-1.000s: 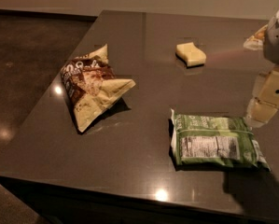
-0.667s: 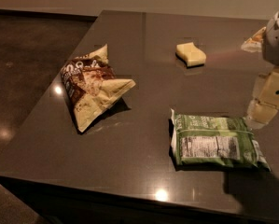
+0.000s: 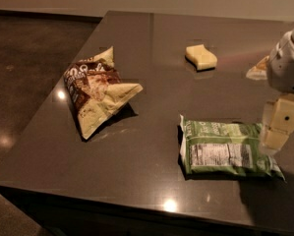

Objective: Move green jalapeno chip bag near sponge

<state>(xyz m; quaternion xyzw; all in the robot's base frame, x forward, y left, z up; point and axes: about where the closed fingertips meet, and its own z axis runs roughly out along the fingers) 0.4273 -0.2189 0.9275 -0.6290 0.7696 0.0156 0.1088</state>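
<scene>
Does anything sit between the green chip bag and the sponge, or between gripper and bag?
Nothing visible does. The gripper hangs at the right end of the green jalapeno chip bag, and only table lies between it and the sponge. The brown chip bag lies off left.

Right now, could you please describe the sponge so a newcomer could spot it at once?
On the dark table, look toward the far side, beyond the green jalapeno chip bag, whose right end the gripper hovers by. The sponge is the small pale yellow block with wavy sides, far smaller than that bag or the brown chip bag.
</scene>
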